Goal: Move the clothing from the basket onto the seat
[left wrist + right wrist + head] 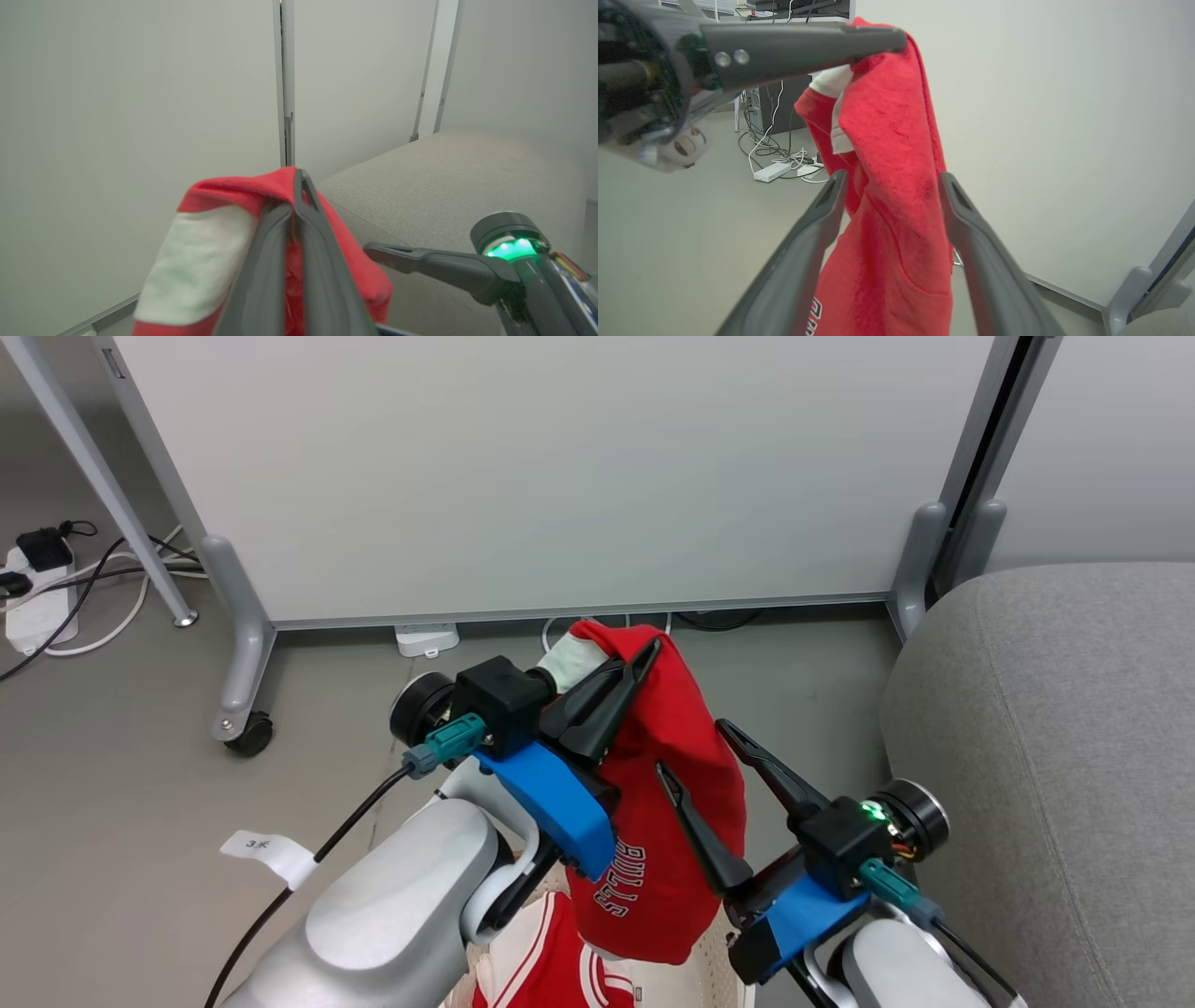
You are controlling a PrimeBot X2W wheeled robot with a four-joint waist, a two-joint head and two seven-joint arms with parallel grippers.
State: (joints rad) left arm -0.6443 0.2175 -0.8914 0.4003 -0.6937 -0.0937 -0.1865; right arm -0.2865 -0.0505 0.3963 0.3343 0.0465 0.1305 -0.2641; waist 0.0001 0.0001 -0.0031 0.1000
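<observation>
A red jersey (667, 905) hangs in the air in front of the robot, pinched at its top fold by the left gripper (644, 658), whose two long dark fingers are pressed together on the cloth. The fabric is soft and slightly fuzzy, a bright matte red, and it drapes in loose vertical folds below the grip. A white panel (571, 661) shows at the bunched top beside the fingers, and white block lettering (621, 882) with black edges runs sideways down the lower part.

The right gripper (693, 749) is spread wide. In the right wrist view the hanging cloth falls between its two smooth, tapered plastic fingers (985, 261); whether they touch the fabric cannot be told.

Below the held garment, at the bottom edge of the head view, a second jersey (551, 957) lies crumpled, red with white stripes, in what shows of the basket (721, 959), a cream plastic surface dotted with small holes.

The seat (1055, 737) stands to the right, apart from the hanging jersey: a large light-grey cushion of coarse woven fabric with a rounded corner and a stitched seam curving across it. Behind everything stands a smooth white panel (560, 476) in a grey metal frame on a dark caster (250, 733), on a plain grey floor (140, 784)
</observation>
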